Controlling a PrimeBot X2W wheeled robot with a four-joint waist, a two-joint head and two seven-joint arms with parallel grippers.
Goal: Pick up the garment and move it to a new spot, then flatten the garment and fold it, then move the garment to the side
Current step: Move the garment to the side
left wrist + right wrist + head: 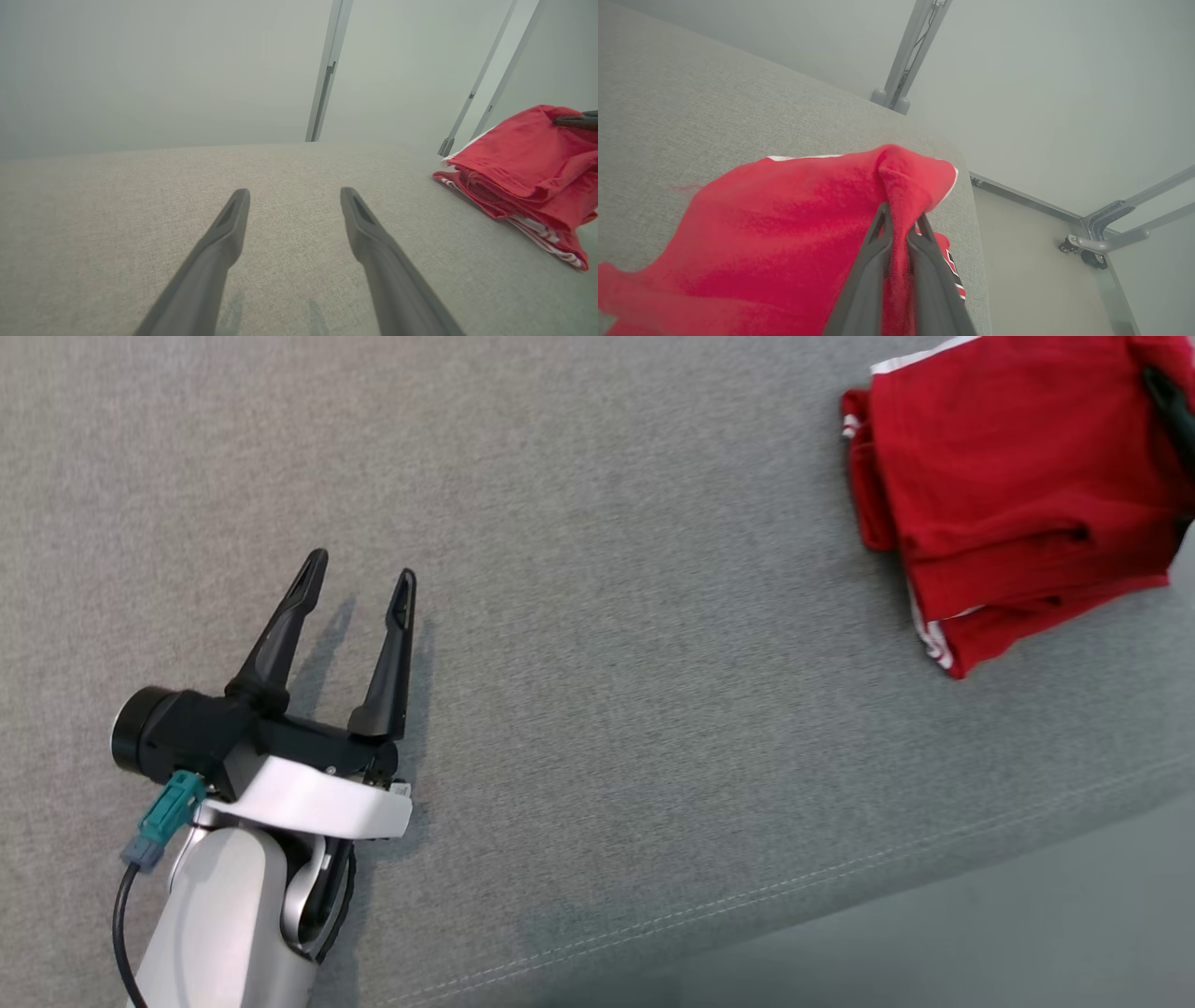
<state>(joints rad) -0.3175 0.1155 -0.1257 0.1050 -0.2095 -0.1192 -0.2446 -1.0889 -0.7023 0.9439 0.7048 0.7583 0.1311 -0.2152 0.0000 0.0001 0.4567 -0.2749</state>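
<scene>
Head view: the left gripper (362, 567) lay low over the grey fabric surface (597, 616) at lower left, fingers apart and nothing between them. The garment (1018, 495), red with white trim, sat at the far upper right as a compact stack of layers, well apart from that gripper; a dark finger crossed its right edge. Left wrist view: the two spread fingers pointed across bare grey cloth, with the folded garment off to the right and a dark fingertip resting on its top. Metal frame legs (327, 70) stood beyond the surface. Right wrist view: the right gripper (902, 212) was clamped on a raised pinch of the red cloth, jaws drawn nearly together with fabric between them. The bundle lay close to the rounded corner of the surface, and the floor (1031, 261) showed just past it. Judgement: folding looked done, so the step in hand was the last one, moving the garment to the side (the layers appeared fairly tidy). The next move would call for setting the pinch down and opening the fingers cleanly without dragging the top layer, keeping the stack off the near corner.
</scene>
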